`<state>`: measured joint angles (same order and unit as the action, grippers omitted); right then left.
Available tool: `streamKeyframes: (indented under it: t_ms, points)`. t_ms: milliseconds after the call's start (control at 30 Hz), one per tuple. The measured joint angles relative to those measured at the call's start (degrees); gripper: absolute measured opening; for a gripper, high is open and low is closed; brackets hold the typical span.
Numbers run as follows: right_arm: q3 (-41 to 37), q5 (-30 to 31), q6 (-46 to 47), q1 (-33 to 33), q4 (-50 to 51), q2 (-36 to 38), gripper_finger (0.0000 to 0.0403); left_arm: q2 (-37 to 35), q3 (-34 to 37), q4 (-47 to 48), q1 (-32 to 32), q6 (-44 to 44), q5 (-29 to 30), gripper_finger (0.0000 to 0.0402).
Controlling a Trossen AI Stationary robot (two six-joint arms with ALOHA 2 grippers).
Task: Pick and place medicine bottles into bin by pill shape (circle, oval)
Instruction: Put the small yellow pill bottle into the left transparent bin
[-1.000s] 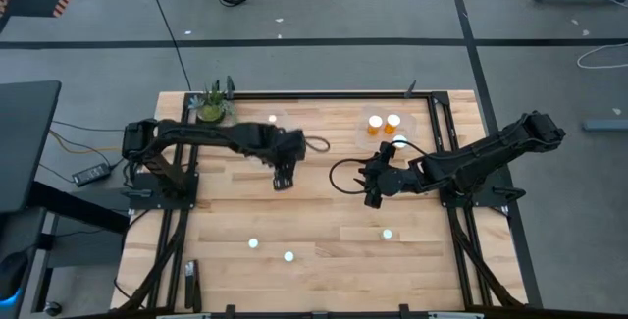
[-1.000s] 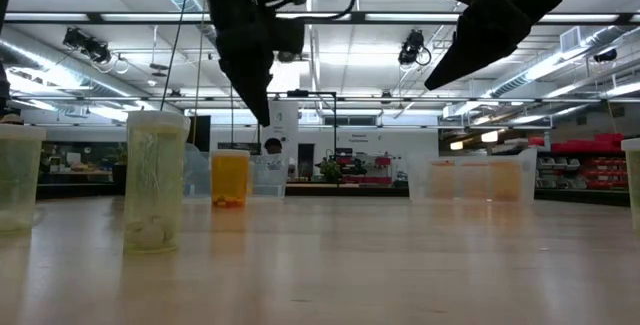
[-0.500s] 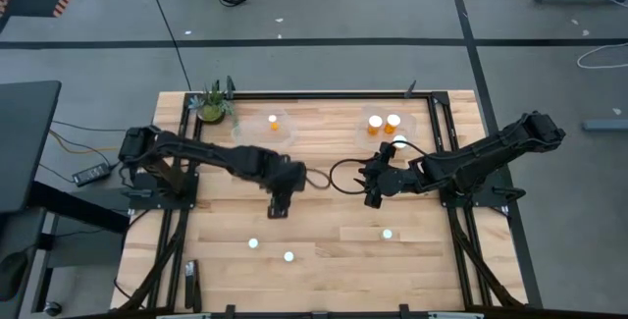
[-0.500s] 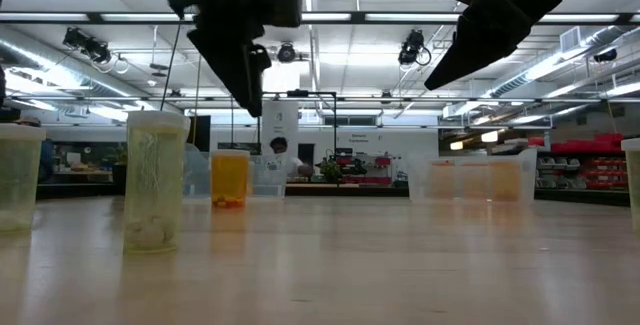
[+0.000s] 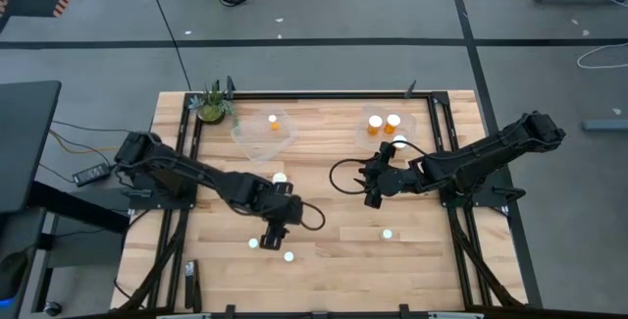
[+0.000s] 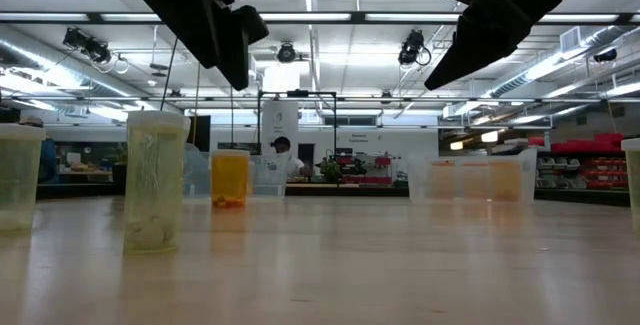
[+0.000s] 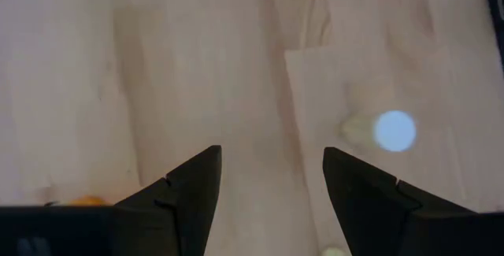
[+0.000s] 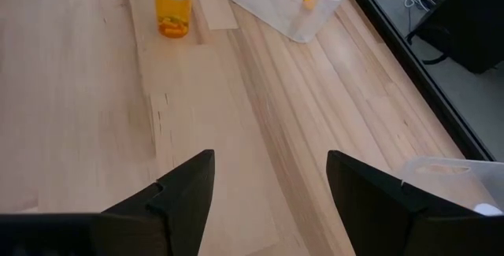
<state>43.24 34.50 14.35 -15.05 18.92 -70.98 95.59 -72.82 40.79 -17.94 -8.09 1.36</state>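
Medicine bottles with white caps stand on the wooden table: one [image 5: 280, 177] at mid-table, two [image 5: 253, 242] [image 5: 288, 255] near the front, one [image 5: 387, 233] to the right. A clear tub [image 5: 257, 137] at the far side holds one bottle [image 5: 275, 121]; a second tub [image 5: 410, 121] holds three [image 5: 375, 121]. My left gripper [image 5: 273, 233] hangs open above the two front bottles; its wrist view shows one white cap [image 7: 394, 130] beyond the open fingers [image 7: 272, 157]. My right gripper [image 5: 371, 197] waits open, raised, near the right tub [image 8: 272, 161].
A small potted plant [image 5: 211, 103] stands at the far left corner. A black frame rail [image 5: 314, 94] runs along the far edge. In the low view, pale bottles [image 6: 155, 180] and an orange one [image 6: 230, 177] stand upright under the raised arms.
My left gripper has swung from beside the far left tub toward the table's near edge, staying raised and open, and has turned a little as it went. It now hangs over the two front bottles.
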Motion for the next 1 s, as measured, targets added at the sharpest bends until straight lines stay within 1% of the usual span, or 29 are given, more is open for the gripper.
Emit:
streamKeyframes:
  t_ms: [300, 500, 567, 733, 1000]
  points:
    - [0.0, 0.0, 0.0, 0.0, 0.0, 0.0, 0.0252, 0.08, 0.02, -3.15, -4.65, -2.7, 0.07, 0.0231]
    - [0.0, 0.0, 0.24, 0.0, 0.16, 0.02, 0.0252, 3.27, 0.07, -7.9, -8.49, -3.26, 0.07, 0.0231]
    - [0.0, 0.0, 0.28, 0.0, 0.11, 0.02, 0.0252, 4.81, 0.07, -7.9, -9.42, -3.34, -0.01, 0.0231]
    - [0.0, 0.0, 0.35, 0.0, 0.11, 0.02, 0.0252, 7.28, 0.07, -9.09, -10.93, -4.49, 0.08, 0.0231]
    - [0.02, 0.0, 0.39, 0.02, -0.01, 0.02, 0.0252, 8.46, 0.07, -9.63, -11.95, -4.26, 1.41, 0.0231]
